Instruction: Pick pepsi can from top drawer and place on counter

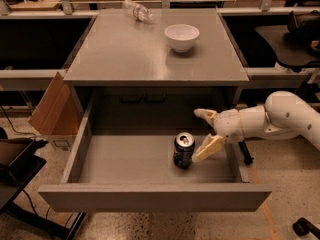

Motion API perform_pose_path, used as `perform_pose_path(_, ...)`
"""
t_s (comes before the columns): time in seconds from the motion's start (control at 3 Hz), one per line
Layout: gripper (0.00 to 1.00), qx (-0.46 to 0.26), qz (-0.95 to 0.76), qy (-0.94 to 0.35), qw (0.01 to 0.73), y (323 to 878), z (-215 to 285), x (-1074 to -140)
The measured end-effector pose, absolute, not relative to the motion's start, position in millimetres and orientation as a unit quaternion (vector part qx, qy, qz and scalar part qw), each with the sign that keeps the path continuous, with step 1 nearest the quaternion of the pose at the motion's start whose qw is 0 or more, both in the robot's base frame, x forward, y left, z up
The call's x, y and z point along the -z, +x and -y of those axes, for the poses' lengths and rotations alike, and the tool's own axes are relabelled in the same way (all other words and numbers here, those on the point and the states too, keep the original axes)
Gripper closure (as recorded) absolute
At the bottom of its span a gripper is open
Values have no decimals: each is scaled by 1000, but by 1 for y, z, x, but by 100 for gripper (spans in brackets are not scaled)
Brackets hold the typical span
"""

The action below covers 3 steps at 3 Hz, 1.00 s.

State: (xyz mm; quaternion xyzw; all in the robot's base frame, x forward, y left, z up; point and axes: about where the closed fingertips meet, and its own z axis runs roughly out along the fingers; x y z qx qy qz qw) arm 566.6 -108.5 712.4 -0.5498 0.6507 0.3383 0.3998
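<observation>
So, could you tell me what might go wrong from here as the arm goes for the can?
1. The gripper is open just right of the upright pepsi can, one of its fingers close against the can's side; a sideways nudge might tip it.
2. Lifting out, can or arm might catch the front edge of the counter above the top drawer.
3. The white bowl stands on the counter's right part; placing there might bump it.

My gripper [197, 135] hangs inside the pulled-out top drawer [150, 198], fingers spread wide, the lower one seemingly touching the right side of the upright pepsi can [183, 150], while a white bowl [182, 36] sits on the worktop [125, 54] above.
</observation>
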Motion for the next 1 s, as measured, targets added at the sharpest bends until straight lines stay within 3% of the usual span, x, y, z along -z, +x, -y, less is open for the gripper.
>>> perform_pose_path(0.67, 0, -349, -612, -580, 409, 555, 77, -697)
perform_pose_path(1.0, 18, -343, -602, -596, 406, 550, 65, -693)
